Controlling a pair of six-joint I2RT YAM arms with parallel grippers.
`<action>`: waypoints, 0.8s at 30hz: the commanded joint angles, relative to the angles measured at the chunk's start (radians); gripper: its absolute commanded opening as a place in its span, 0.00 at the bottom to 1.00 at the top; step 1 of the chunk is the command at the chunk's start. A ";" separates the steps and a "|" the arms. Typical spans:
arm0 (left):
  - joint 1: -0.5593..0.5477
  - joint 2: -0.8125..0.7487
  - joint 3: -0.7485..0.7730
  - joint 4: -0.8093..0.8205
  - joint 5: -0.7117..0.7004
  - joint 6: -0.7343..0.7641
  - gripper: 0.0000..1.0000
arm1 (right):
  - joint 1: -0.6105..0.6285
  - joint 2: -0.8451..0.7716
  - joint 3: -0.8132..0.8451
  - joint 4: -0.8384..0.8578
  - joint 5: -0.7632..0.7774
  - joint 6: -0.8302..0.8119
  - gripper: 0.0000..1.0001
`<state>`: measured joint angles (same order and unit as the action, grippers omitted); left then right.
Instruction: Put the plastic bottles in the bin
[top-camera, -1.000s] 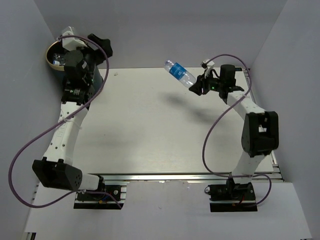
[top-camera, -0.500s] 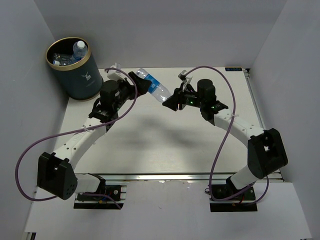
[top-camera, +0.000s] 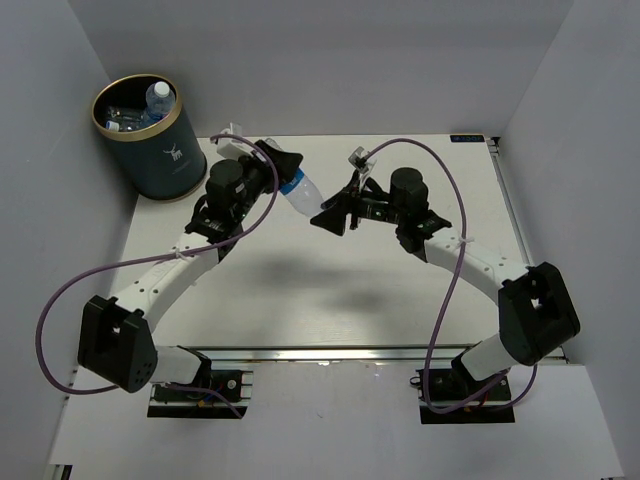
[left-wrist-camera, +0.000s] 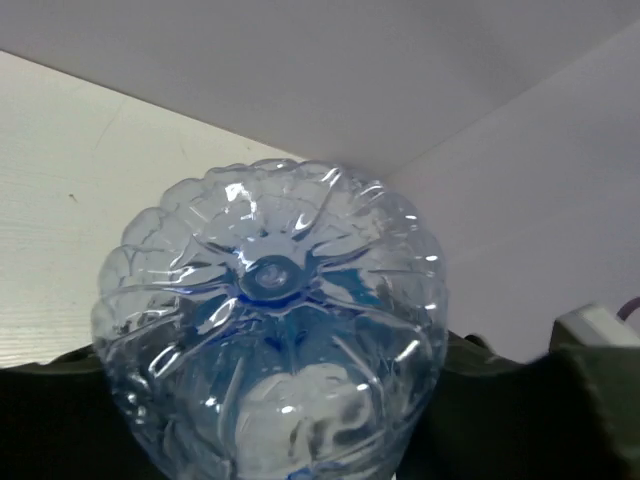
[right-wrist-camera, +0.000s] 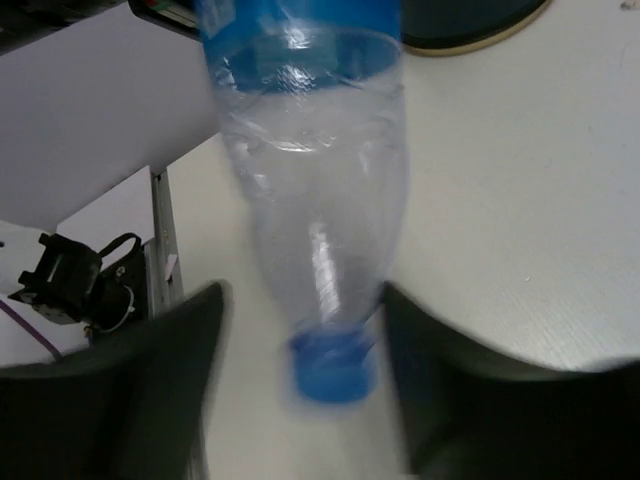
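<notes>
Hanging tilted above the table (top-camera: 330, 300), the bottle (top-camera: 300, 190) bridged both arms; the right end effector (top-camera: 328, 215) stood wide open around its capped end, the left end effector (top-camera: 285, 165) gripped its base, and farther back the bin (top-camera: 160, 160) held other bottles (top-camera: 150, 100)

A fixed overhead camera, set above and behind the arm bases, looks down on the whole table (top-camera: 330, 290), from the near rail to the bin (top-camera: 160, 165) at the far left corner. The left wrist camera looks out along its arm, so close that the base of the bottle (left-wrist-camera: 270, 300) nearly fills its frame, with table and wall behind. The right wrist camera faces the opposite way, close on the cap end. All three views share that bottle.
</notes>
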<state>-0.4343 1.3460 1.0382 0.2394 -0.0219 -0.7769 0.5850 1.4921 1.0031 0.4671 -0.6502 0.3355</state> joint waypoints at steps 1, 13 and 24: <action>-0.003 -0.013 0.074 -0.024 -0.123 0.069 0.58 | 0.007 -0.039 0.025 0.003 -0.030 -0.009 0.89; 0.244 0.128 0.428 -0.226 -0.389 0.272 0.32 | -0.016 -0.139 -0.017 -0.212 0.185 -0.102 0.89; 0.403 0.450 0.890 -0.327 -0.507 0.357 0.31 | -0.045 -0.234 -0.012 -0.303 0.359 -0.214 0.89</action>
<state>-0.0742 1.7908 1.8324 -0.0334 -0.4667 -0.4412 0.5480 1.2839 0.9859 0.1875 -0.3569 0.1688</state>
